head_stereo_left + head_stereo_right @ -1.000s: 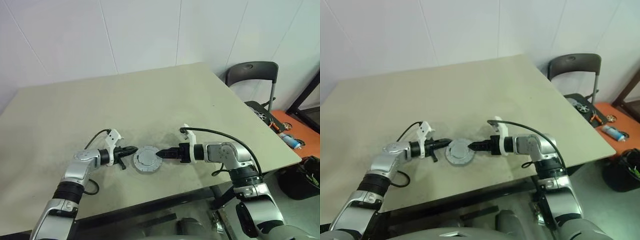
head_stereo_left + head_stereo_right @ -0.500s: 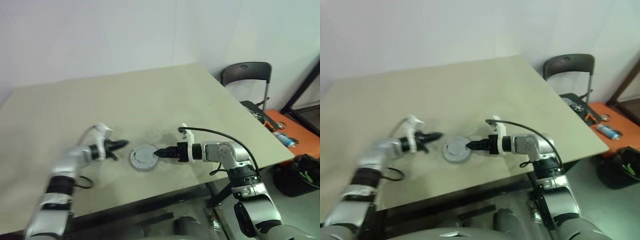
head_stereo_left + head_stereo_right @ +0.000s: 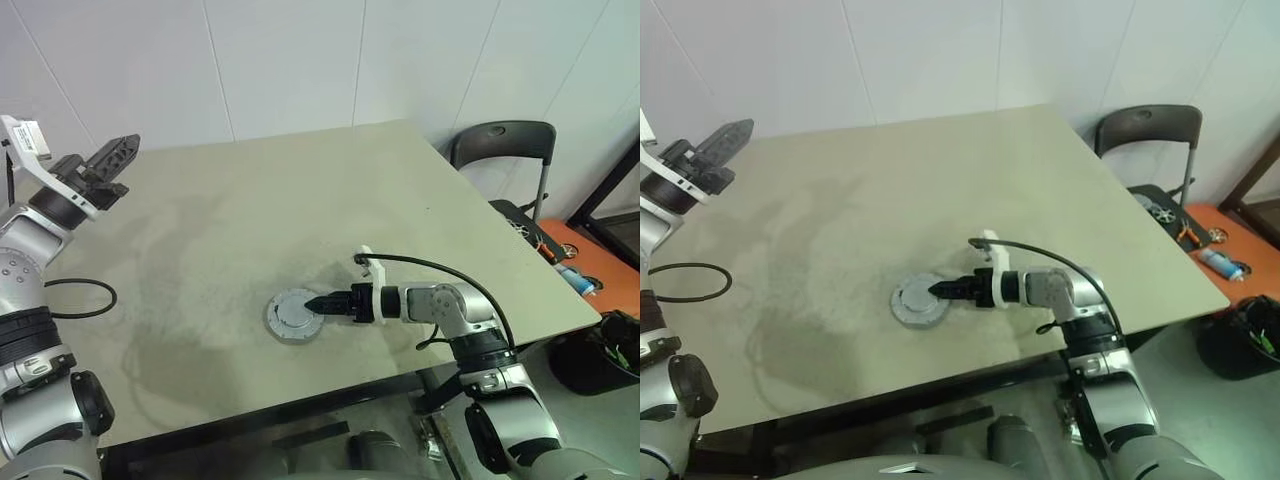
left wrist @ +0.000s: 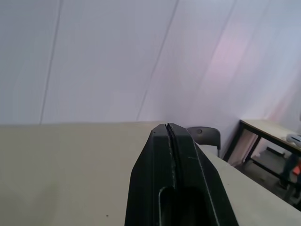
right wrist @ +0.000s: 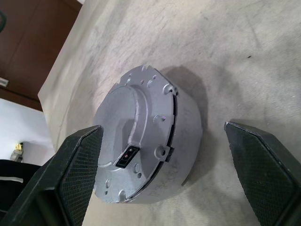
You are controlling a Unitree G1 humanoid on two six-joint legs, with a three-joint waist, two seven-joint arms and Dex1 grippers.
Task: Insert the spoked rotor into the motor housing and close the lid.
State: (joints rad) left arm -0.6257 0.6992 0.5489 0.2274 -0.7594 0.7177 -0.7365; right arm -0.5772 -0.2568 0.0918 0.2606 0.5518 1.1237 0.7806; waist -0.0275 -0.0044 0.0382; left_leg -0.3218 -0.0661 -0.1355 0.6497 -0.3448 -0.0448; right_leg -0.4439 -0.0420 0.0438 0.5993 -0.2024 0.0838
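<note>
While my right gripper (image 3: 318,303) points at the closed round grey metal motor housing (image 3: 291,317), capped by its flat grey lid (image 5: 134,136), my right jaws stand released, one either side of it. It sits on the beige table (image 3: 300,190). My left gripper (image 3: 120,150) is raised, jaws clenched on nothing.

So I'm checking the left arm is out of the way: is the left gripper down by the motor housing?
No, the left gripper is raised over the table's far left, well away from the motor housing.
</note>
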